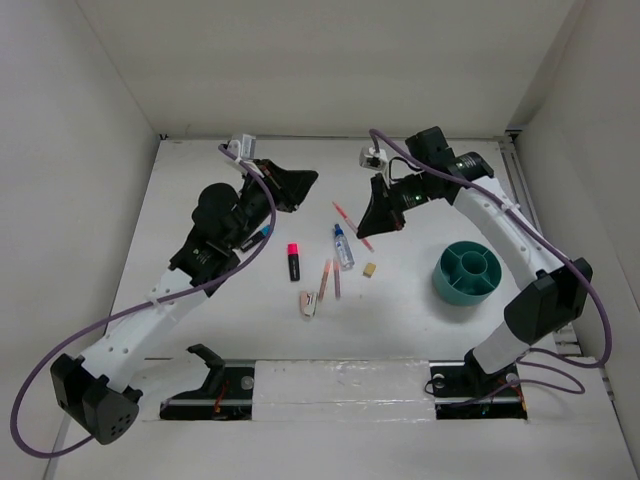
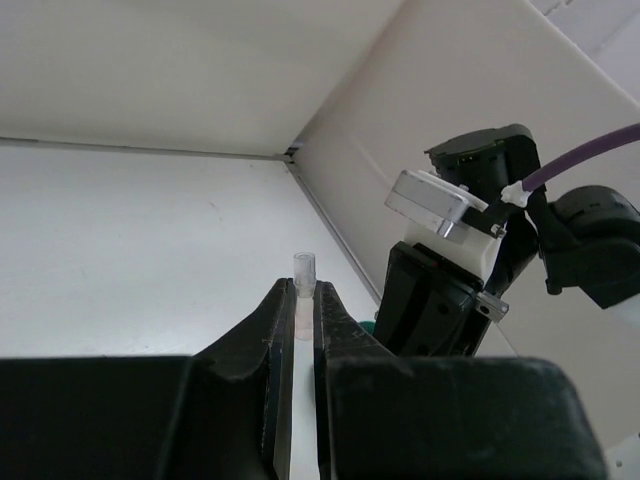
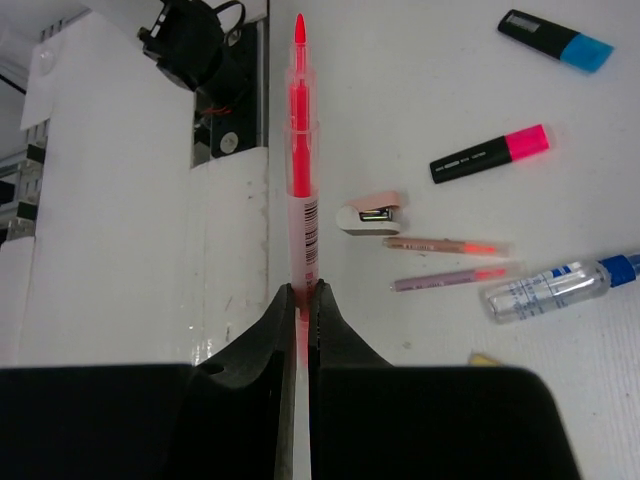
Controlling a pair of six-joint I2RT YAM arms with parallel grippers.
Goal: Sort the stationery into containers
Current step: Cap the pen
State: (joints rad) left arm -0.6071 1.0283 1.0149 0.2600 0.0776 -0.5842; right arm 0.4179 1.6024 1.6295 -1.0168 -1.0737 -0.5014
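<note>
The right gripper (image 3: 298,292) is clamped on one end of a thin pink pen (image 3: 299,150) and the left gripper (image 2: 300,292) on a short, clear-whitish piece, so either could swivel and miss the teal cup (image 1: 460,293) at the right gripper's four o'clock.

A robotics lab test cell: a white desk (image 1: 400,325) boxed by plain white panels (image 1: 60,150) left, far and right, with two cabled arms (image 1: 160,300) bolted along its near edge.
</note>
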